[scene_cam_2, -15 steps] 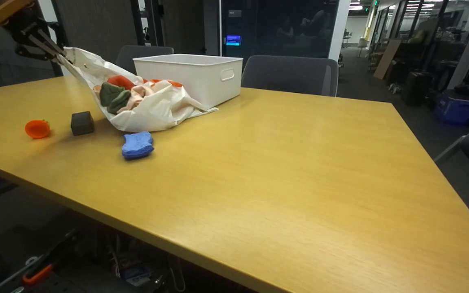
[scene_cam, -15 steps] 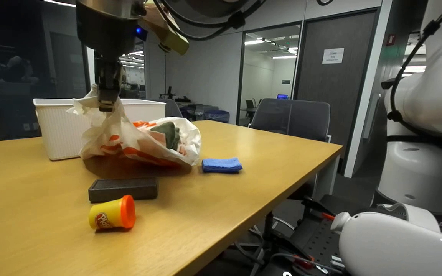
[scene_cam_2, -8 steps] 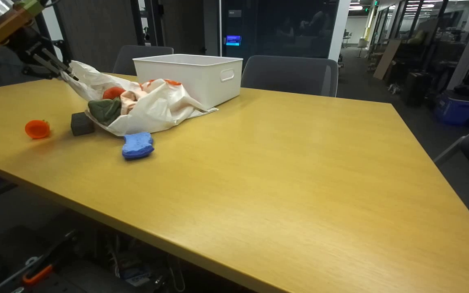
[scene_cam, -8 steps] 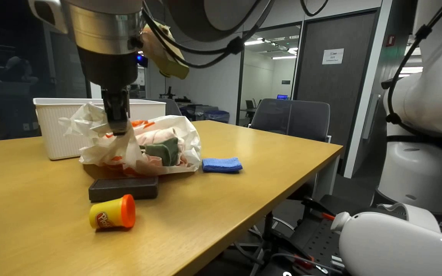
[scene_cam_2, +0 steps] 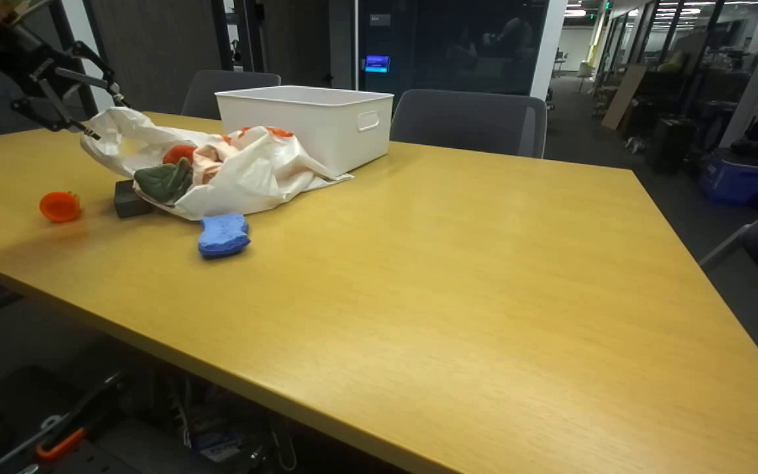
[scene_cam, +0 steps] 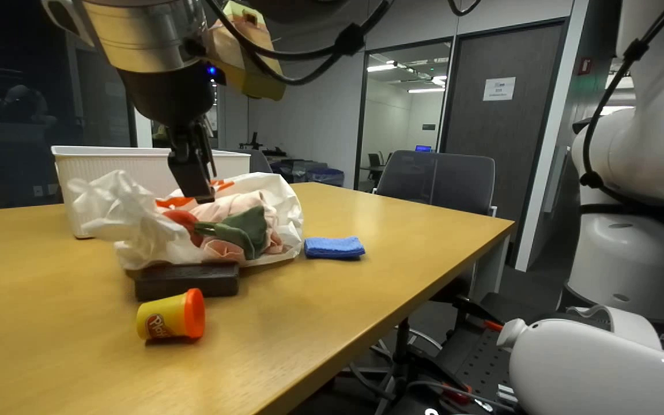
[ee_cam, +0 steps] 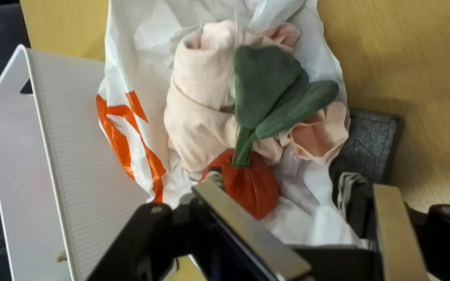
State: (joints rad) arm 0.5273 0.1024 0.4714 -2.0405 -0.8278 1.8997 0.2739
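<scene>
My gripper stands open over the mouth of a crumpled white plastic bag with orange print, holding nothing. In the wrist view the two fingertips are spread wide, the left one overlapping a red stuffed vegetable with a green stem and leaves. Whether that fingertip touches it I cannot tell. Pale pink cloth lies bunched in the bag beside the leaves. The loose bag edge slumps to one side below the gripper in an exterior view.
Behind the bag stands a white ribbed bin. A dark block lies against the bag's near side, partly covered. Near it is a yellow Play-Doh tub with an orange lid, on its side. A folded blue cloth or sponge sits beside the bag.
The gripper came down with the pinched bag edge, then its fingers parted and let go. The bag has sagged over the dark block, and its contents have slid toward the mouth.
</scene>
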